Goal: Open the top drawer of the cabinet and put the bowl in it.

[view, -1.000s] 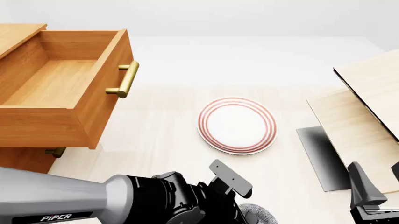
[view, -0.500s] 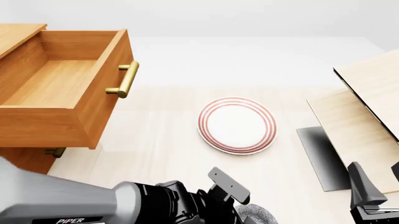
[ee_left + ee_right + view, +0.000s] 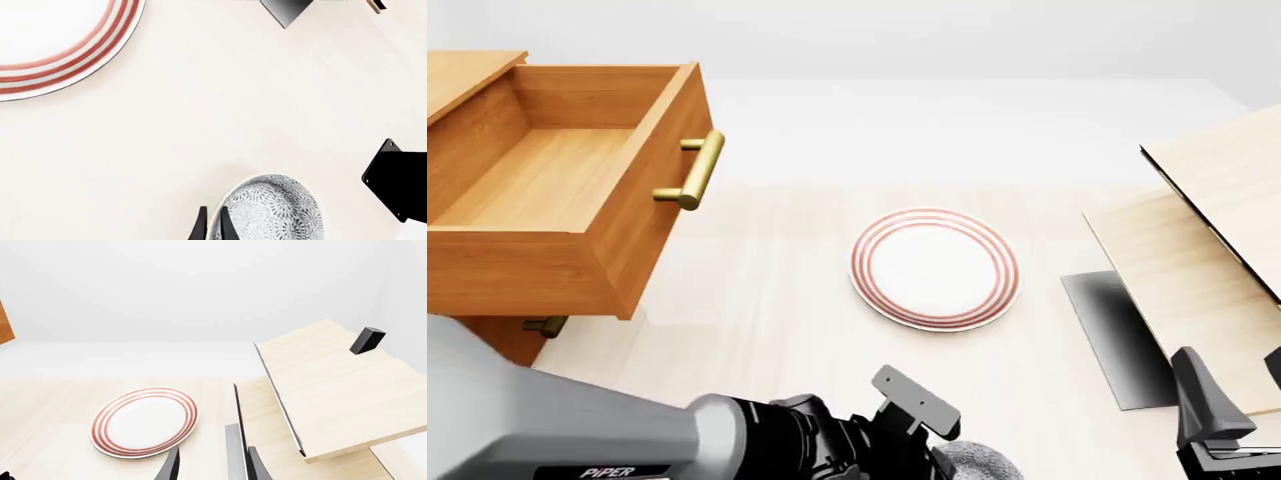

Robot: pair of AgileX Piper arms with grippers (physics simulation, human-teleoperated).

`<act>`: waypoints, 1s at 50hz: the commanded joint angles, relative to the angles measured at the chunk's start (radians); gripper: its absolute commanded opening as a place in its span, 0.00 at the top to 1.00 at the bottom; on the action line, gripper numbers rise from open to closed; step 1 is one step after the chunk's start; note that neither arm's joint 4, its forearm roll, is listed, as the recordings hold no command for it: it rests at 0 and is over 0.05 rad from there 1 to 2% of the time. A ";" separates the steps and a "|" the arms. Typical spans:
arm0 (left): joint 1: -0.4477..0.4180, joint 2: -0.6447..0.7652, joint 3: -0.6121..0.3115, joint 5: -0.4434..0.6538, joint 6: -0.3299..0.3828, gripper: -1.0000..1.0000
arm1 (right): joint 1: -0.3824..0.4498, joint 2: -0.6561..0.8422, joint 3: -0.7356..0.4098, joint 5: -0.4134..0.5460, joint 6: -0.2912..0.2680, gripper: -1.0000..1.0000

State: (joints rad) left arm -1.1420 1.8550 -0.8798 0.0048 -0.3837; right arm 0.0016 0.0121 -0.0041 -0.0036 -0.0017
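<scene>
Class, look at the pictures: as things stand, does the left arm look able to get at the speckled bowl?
Probably yes. The left gripper is already at the bowl, its fingers straddling the near rim, one inside, one outside. Nothing lies between them; the plate sits well apart.

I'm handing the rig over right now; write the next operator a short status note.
Left gripper: fingers straddle the bowl rim at the table's near edge, one inside, one outside; firm clamp not confirmed.
Right gripper: open, idle near the pale boards.
Top drawer is pulled out with nothing in it; the plate sits mid-table.
Done: drawer opened.
Left: secure bowl, lift, carry it left, set it in the drawer.
</scene>
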 commanded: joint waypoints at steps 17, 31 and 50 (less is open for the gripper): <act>0.031 -0.159 0.010 0.047 0.020 1.00 | 0.000 -0.002 0.001 0.001 0.001 0.00; 0.072 -0.217 -0.002 0.087 0.023 1.00 | 0.000 -0.003 0.001 0.001 0.000 0.00; 0.112 -0.268 -0.093 0.166 -0.014 1.00 | 0.000 -0.003 0.000 0.001 0.000 0.00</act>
State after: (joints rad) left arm -1.0500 1.6193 -0.9242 0.1285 -0.3908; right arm 0.0016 0.0125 -0.0041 -0.0036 -0.0017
